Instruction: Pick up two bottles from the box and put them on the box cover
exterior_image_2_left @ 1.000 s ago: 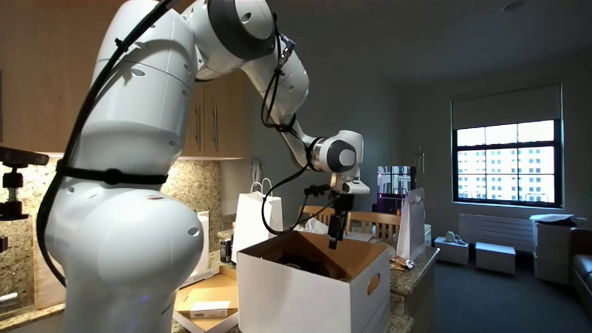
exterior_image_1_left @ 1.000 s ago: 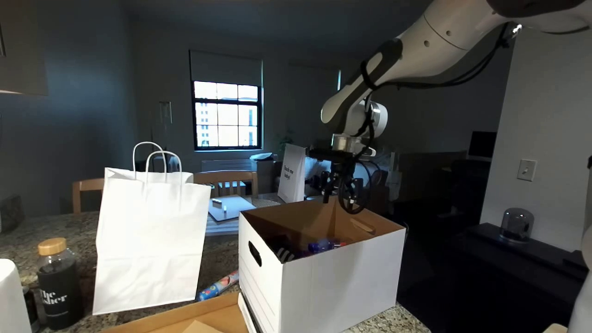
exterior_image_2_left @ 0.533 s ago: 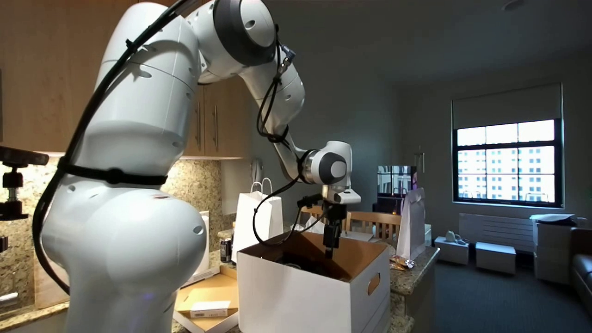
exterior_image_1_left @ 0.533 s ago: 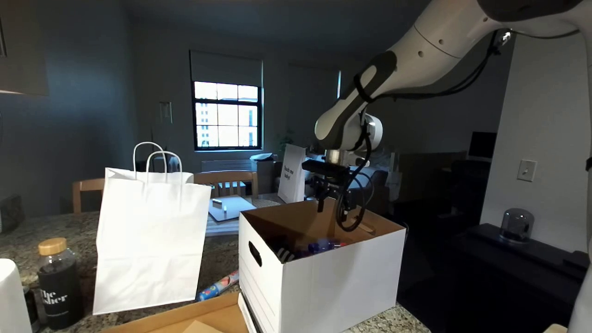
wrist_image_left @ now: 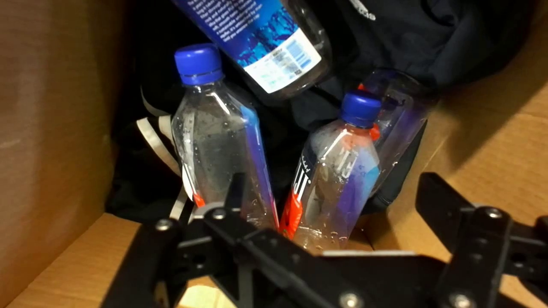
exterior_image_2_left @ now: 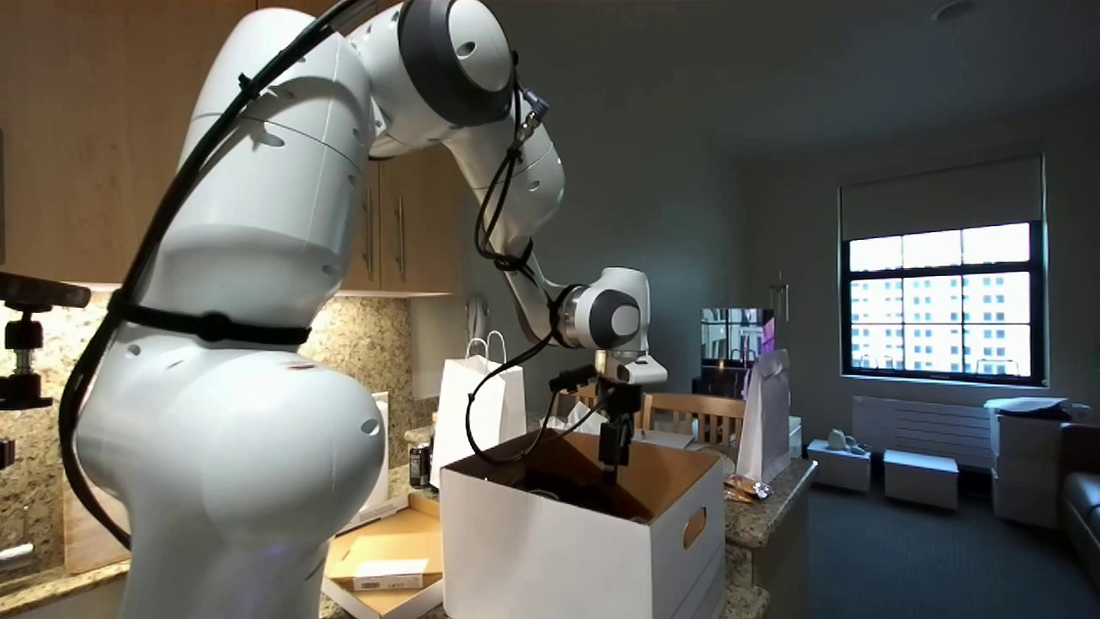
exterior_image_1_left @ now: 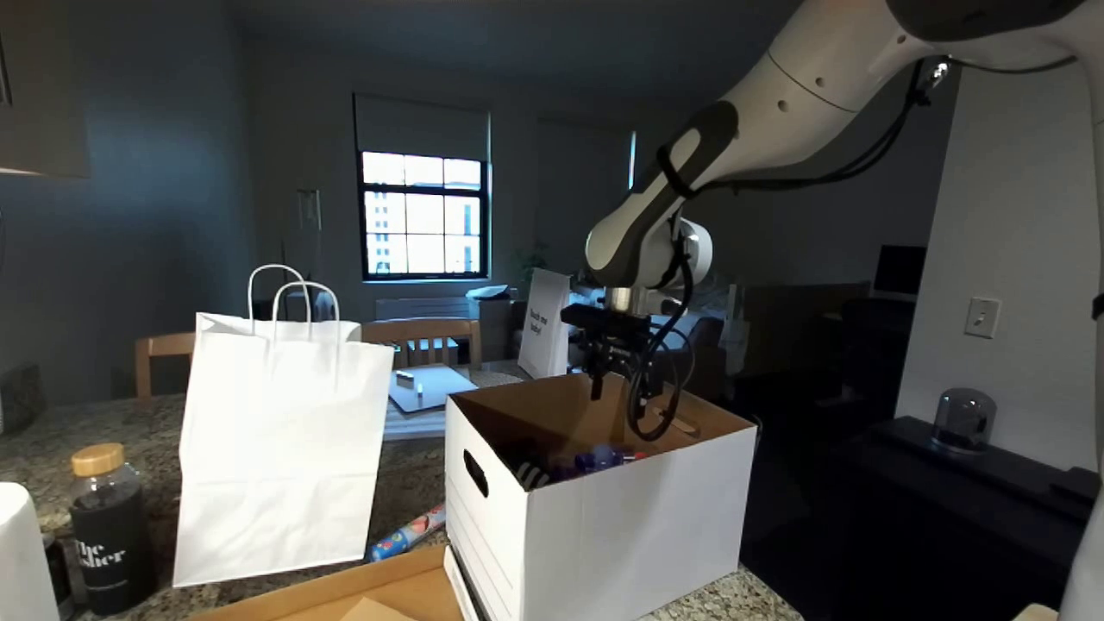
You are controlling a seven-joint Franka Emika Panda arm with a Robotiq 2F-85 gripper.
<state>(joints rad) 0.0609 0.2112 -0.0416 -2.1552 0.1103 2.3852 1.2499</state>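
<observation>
The task looks barely begun: no transfer appears done. Several bottles (wrist_image_left: 334,184) sit in the box (exterior_image_2_left: 550,550), among dark cloth (wrist_image_left: 406,42); two capped ones are partly hidden behind the fingers (wrist_image_left: 441,209) in the wrist view. The fingers are spread wide at the box's mouth, pointing down, with nothing gripped between them. Just beside the box on the tabletop (exterior_image_1_left: 733,597), what is probably the cover (exterior_image_1_left: 414,586) lies upturned; no bottle shows on the part in sight, though some of it is hidden. Left, on that reading: grip a bottle, lay it on the cover, then repeat.
</observation>
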